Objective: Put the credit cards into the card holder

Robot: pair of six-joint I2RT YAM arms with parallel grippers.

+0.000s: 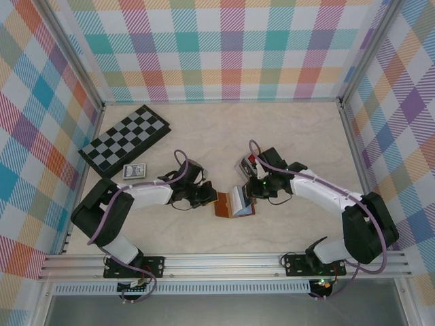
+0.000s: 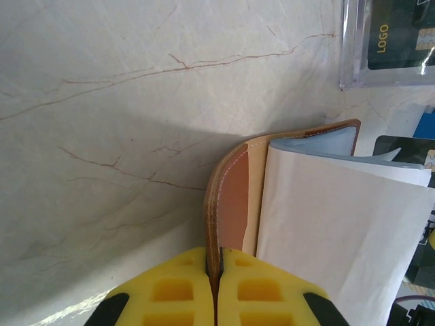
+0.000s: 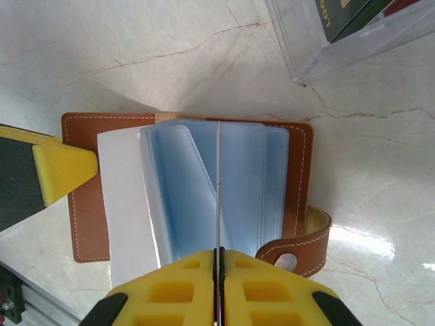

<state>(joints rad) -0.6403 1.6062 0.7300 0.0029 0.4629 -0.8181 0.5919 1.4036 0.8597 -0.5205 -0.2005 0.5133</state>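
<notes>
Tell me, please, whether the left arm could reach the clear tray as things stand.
Probably not yet: the left gripper is shut on the card holder, and the right gripper crowds the space by the clear tray.

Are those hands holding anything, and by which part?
The left hand pinches the card holder by its leather cover's edge. The right hand pinches a thin sheet standing edge-on among its blue sleeves; card or sleeve, cannot tell.
</notes>
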